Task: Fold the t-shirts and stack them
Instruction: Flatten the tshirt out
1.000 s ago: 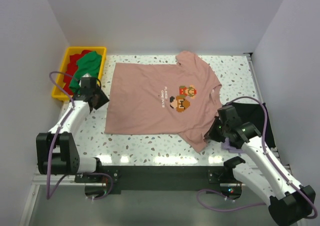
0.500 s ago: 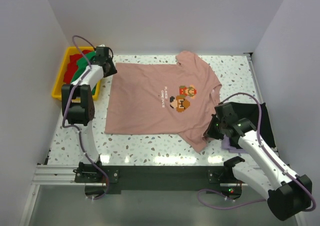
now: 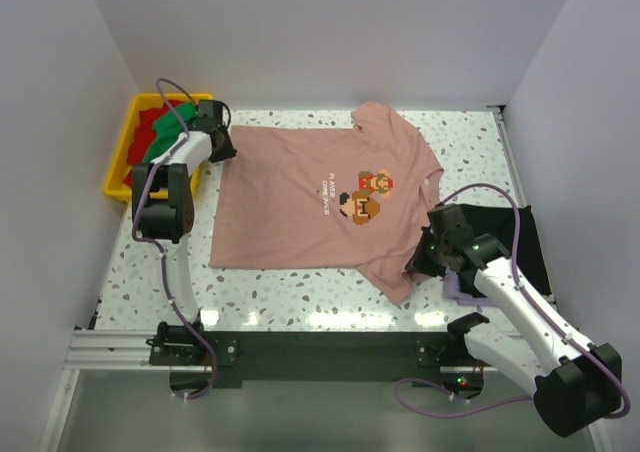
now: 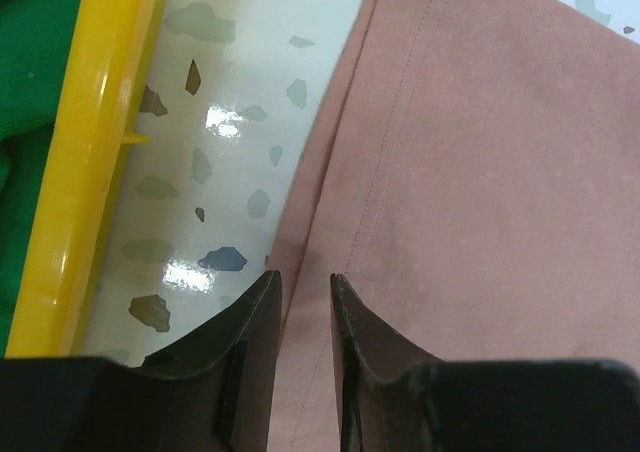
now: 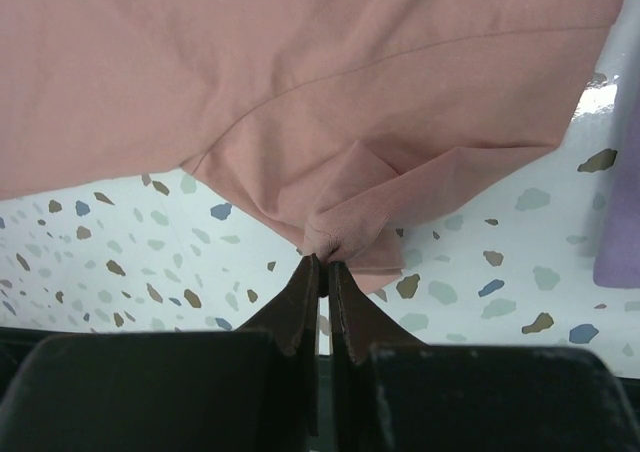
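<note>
Your right gripper (image 5: 322, 260) is pinched shut on a bunched fold of the dusty-pink t-shirt (image 3: 300, 197) at its near-right sleeve. At its 4 o'clock from above lies the lavender shirt (image 3: 462, 290), touching the black shirt (image 3: 530, 242). Your left gripper (image 4: 300, 284) shows a narrow gap over the pink hem's far-left corner. The yellow bin (image 3: 115, 180) with the green shirt (image 3: 165, 127) sits at its 9 o'clock.

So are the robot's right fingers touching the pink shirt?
Touching. The right wrist view shows the right fingers pinched shut on a bunched-up bit of the pink shirt, with no gap.
</note>
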Controlling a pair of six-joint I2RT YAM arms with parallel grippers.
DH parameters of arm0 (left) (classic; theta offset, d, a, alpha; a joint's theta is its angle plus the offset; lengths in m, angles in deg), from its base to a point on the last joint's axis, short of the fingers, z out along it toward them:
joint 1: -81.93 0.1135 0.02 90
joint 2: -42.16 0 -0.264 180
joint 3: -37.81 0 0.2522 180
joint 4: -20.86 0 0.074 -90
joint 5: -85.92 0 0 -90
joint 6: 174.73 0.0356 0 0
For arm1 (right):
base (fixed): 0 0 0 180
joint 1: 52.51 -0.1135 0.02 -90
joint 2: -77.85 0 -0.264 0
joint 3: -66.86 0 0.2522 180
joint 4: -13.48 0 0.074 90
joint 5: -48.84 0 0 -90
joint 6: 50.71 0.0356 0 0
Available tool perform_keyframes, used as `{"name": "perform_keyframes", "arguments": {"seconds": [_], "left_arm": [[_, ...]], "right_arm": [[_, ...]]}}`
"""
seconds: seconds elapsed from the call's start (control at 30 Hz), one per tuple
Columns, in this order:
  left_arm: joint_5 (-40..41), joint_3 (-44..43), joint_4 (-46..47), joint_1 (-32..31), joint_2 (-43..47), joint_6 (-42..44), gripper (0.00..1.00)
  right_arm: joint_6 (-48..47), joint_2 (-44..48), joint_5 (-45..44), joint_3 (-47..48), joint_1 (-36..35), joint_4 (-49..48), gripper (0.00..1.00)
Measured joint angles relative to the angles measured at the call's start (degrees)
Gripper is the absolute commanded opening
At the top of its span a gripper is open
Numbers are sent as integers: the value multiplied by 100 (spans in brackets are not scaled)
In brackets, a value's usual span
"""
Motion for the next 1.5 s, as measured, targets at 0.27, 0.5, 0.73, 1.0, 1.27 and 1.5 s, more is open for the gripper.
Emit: {"name": "perform_keyframes", "arguments": {"seconds": [0.27, 0.5, 0.73, 1.0, 1.27, 1.5], "left_arm": [[4, -4, -133, 0, -52, -4, 34], [9, 94, -186, 0, -52, -7, 36], [0, 319, -129, -2, 44, -9, 34], [-9, 468, -118, -17, 164, -9, 35], [-24, 492, -103, -35, 387, -7, 35], [-31, 619, -94, -37, 426, -11, 34]], "right_arm": [[2, 15, 4, -31, 0, -48, 0], [2, 17, 31, -116, 0, -109, 0], [2, 24, 94, -136, 0, -125, 0], [4, 114, 131, -236, 0, -170, 0], [7, 208, 131, -254, 0, -199, 0], [13, 251, 131, -319, 0, -203, 0]]}}
